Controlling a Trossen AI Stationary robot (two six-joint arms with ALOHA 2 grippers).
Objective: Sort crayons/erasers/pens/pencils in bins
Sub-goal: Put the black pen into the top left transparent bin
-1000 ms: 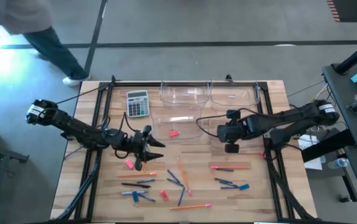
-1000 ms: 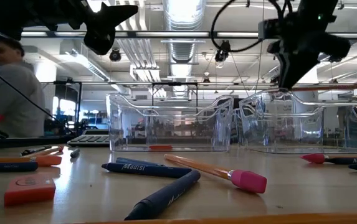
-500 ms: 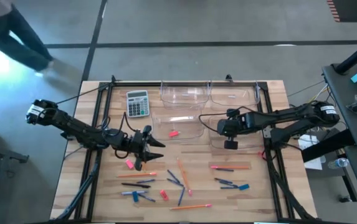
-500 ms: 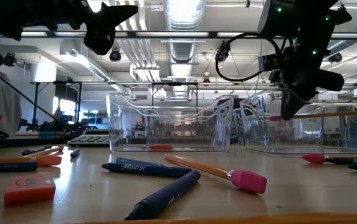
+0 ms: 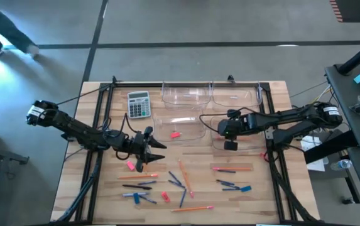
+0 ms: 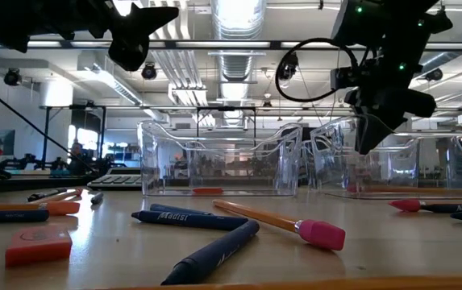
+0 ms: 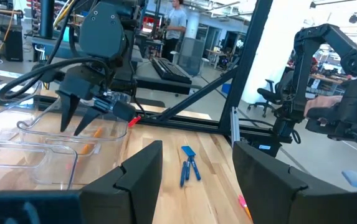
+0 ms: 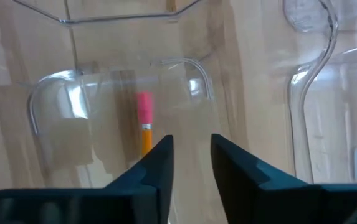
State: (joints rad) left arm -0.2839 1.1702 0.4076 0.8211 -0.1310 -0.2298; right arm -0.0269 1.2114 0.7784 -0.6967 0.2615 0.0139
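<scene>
My right gripper (image 5: 230,145) hangs open over the near right of the four clear bins (image 5: 250,139), its fingers pointing steeply down (image 6: 369,142). An orange pencil (image 8: 145,129) with a pink end lies flat on that bin's floor (image 6: 408,190), below the fingers and apart from them. A pink eraser (image 5: 175,134) lies in the near left bin (image 5: 181,124). More pencils (image 5: 232,168), blue and dark sticks (image 5: 178,182) and erasers (image 5: 130,166) lie loose on the near half of the table. My left gripper (image 5: 161,145) waits open above the table, left of the bins.
A grey calculator (image 5: 139,104) lies at the far left beside the far bins (image 5: 186,95). Black frame rails (image 5: 98,157) run along both table sides. In the low view a pencil (image 6: 279,221) and dark crayons (image 6: 186,219) lie close to the near edge.
My right gripper has come down over the near right bin with the pencil held level, then opened and let it go. The pencil has dropped and now lies on the bin's floor. A person beyond the far left corner has walked away.
</scene>
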